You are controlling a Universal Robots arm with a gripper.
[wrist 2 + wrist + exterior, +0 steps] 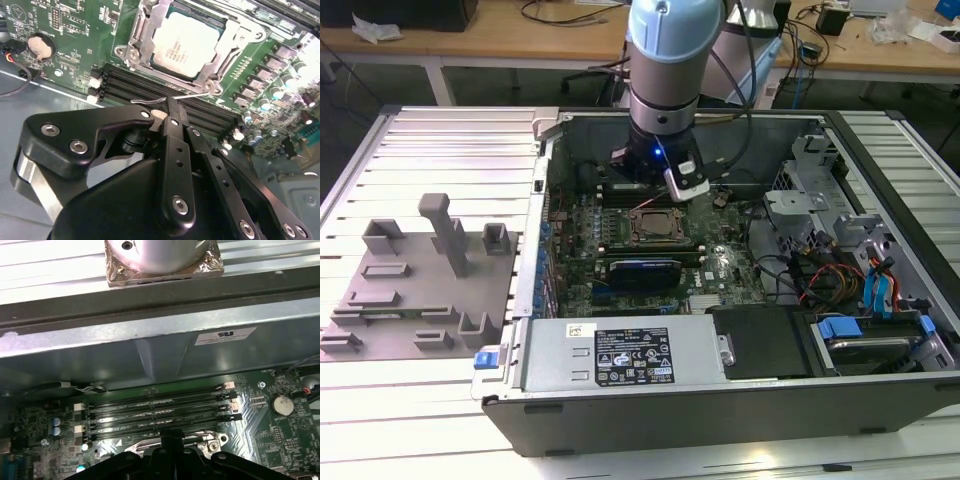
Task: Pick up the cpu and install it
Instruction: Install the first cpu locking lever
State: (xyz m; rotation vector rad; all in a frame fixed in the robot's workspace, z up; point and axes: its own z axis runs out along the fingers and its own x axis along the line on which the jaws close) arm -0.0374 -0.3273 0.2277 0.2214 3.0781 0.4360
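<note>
Cpu point(186, 44) sits flat in the motherboard socket point(127, 52), metal frame around it, inside the open computer case point(720, 415). Claw point(171, 109) is narrow, fingers together, holding no chip. Its tips are right at 1 thin wire lever point(145, 101) beside the socket; cannot tell if they touch it.

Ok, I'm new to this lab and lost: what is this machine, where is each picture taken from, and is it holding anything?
It is a single robot arm reaching into an open computer case lying on a slatted table. The exterior view looks on from off the arm. Both wrist views ride on it, looking at the green motherboard. A grey holder tray lies beside the case. The black pincer looks shut, but not on the cpu, which already lies in its socket frame.
</note>
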